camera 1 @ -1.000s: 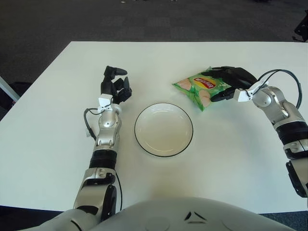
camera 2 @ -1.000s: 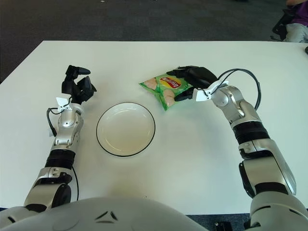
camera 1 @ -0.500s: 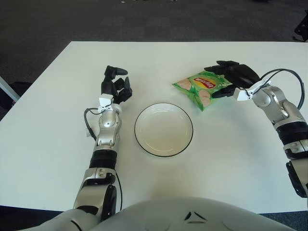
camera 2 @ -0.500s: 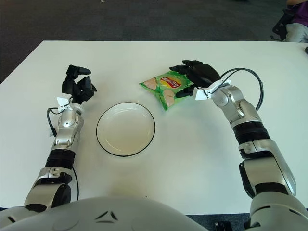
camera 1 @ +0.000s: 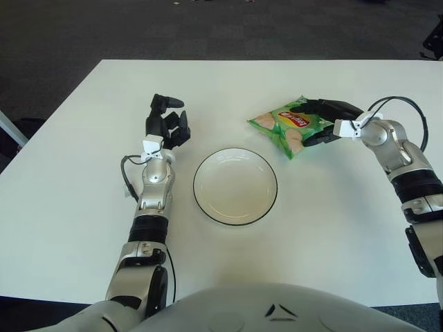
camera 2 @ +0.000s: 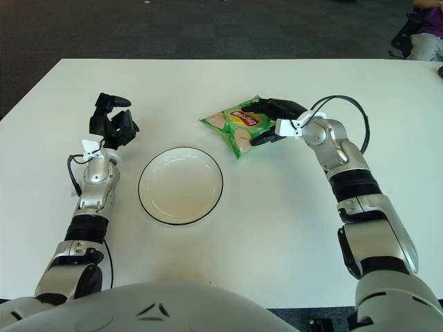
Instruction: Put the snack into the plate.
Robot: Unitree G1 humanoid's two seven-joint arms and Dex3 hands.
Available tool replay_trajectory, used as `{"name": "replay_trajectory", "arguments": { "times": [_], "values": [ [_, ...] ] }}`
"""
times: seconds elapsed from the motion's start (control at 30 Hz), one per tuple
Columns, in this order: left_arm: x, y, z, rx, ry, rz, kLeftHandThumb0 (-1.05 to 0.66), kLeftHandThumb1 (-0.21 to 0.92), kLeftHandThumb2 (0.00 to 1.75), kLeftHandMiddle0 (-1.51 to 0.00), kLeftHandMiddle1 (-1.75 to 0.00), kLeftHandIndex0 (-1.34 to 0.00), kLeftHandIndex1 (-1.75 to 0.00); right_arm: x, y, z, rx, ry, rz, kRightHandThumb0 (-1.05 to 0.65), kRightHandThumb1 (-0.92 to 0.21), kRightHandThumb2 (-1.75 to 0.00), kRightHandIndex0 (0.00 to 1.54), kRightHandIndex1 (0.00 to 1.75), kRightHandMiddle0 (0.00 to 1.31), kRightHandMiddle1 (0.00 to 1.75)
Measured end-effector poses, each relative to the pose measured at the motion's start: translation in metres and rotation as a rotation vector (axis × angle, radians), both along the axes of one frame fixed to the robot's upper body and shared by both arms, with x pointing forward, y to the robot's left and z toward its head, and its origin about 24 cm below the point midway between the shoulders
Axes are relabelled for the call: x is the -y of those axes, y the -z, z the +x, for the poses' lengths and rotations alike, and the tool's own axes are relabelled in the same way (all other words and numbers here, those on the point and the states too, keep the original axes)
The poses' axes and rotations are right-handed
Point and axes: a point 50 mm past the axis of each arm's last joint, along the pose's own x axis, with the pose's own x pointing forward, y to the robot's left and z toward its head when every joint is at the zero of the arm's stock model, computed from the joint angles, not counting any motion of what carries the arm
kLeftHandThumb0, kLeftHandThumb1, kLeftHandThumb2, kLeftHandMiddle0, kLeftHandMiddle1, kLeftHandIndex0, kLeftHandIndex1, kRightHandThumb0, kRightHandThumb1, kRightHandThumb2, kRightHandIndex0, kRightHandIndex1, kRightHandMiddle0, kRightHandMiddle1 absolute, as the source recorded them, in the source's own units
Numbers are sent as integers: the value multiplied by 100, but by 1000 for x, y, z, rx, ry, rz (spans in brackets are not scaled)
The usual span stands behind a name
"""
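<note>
A green snack bag (camera 1: 286, 124) lies on the white table, up and to the right of an empty white plate (camera 1: 235, 187) with a dark rim. My right hand (camera 1: 317, 123) is at the bag's right edge. Its fingers curl over the top of the bag and its thumb reaches in from below, with the hand still open. The bag's left part still touches the table. My left hand (camera 1: 166, 122) shows left of the plate, held upright with curled fingers and holding nothing.
The white table (camera 1: 69, 207) spreads wide around the plate and bag. Its far edge meets dark carpet (camera 1: 208, 28). Cables loop off both wrists, the right one (camera 1: 405, 104) arching above the forearm.
My right hand, which half a second ago was already at the bag's right edge, has barely moved and is still open. The left hand, plate and bag have stayed put.
</note>
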Motion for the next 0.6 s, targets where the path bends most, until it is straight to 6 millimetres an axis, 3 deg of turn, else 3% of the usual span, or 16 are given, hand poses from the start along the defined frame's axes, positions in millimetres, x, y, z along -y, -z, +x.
{"name": "replay_trajectory", "arguments": {
  "times": [0.6],
  "values": [
    [0, 0, -2, 3, -2, 2, -38, 67, 85, -95, -175, -36, -175, -9, 9, 21, -104, -28, 7, -71, -87, 0, 5, 1, 24, 0]
  ]
}}
